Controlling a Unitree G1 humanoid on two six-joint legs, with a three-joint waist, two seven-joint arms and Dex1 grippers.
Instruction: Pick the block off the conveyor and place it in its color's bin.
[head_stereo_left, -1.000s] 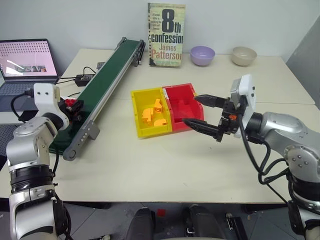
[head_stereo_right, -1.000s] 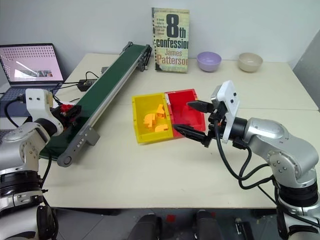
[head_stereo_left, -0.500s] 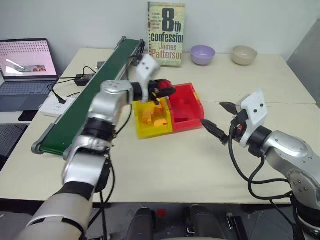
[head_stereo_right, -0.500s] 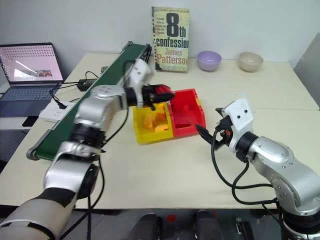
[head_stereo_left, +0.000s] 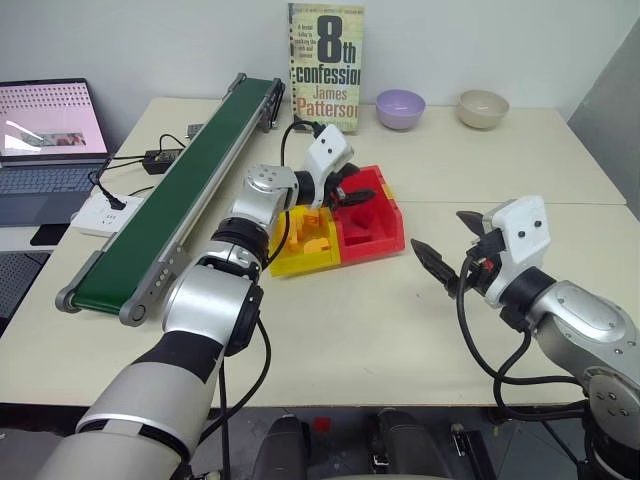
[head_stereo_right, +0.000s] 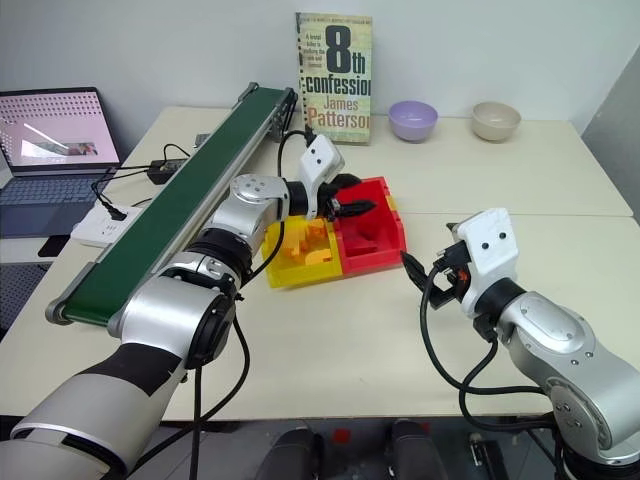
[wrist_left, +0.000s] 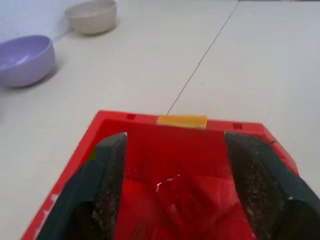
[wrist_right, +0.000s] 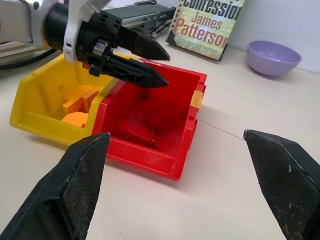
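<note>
Red bin (head_stereo_left: 372, 228) under released left claw (head_stereo_left: 352, 192); right claw (head_stereo_left: 443, 247) released over bare table (head_stereo_left: 330, 320).

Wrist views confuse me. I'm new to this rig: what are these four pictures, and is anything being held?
The two wide pictures come from the robot's head, looking down over its arms. The two close ones look along each gripper's black fingers. On the table are the conveyor, a yellow bin with orange blocks, the red bin, a book and two bowls. The left gripper hangs open over the red bin, holding nothing. A red block seems to lie inside. The right gripper is open and empty.
</note>
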